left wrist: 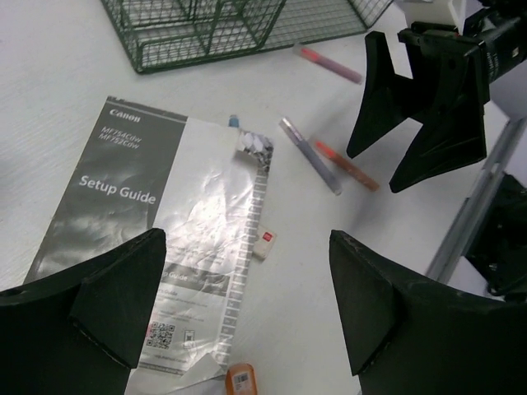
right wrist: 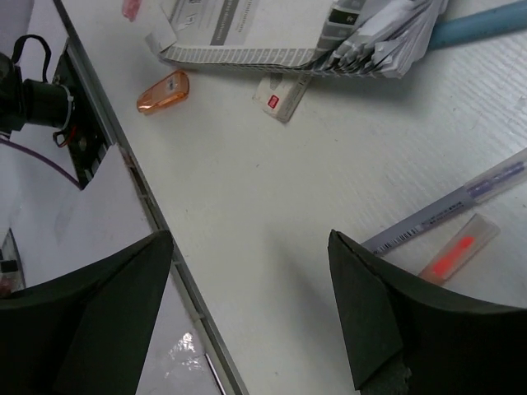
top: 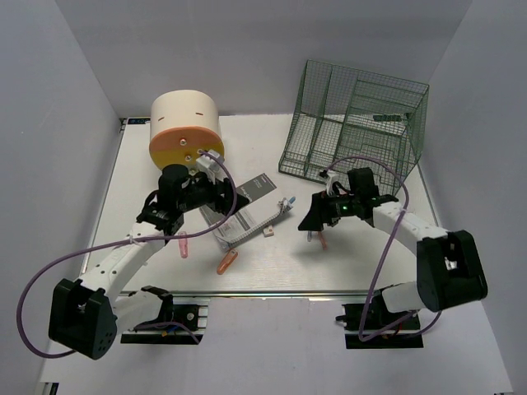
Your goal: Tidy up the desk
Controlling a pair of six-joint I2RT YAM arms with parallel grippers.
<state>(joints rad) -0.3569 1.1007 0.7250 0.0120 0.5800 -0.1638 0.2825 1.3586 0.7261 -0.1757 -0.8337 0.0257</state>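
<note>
Desk (top: 280, 267): flat white top with a fine ribbed grain and a metal rail along its front edge. It fills the middle of the overhead view.

Progress: early, by my reading. Nothing appears to sit in the green wire rack (top: 354, 123) at upper right, and the loose items lie scattered at centre.

- The glossy grey-and-white Setup Guide booklet (left wrist: 123, 189) lies flat, crinkled and shiny, with a stack of papers beneath it.
- A small white block with a red mark (left wrist: 263, 243) sits just beside its edge.
- An orange translucent capsule-shaped piece (right wrist: 162, 92) and a pink stick (top: 183, 245) lie near the rail.
- Two slim pens, one clear-purple (left wrist: 309, 154) and one orange (left wrist: 346, 164), lie side by side below my right gripper (top: 317, 226).
- A third pen (left wrist: 329, 64) lies close to the rack.

The cream-and-orange round box (top: 183, 132) stands at upper left.

My left gripper (left wrist: 247, 239) hangs over the booklet, fingers spread and empty. The right one is also released, holding nothing.
</note>
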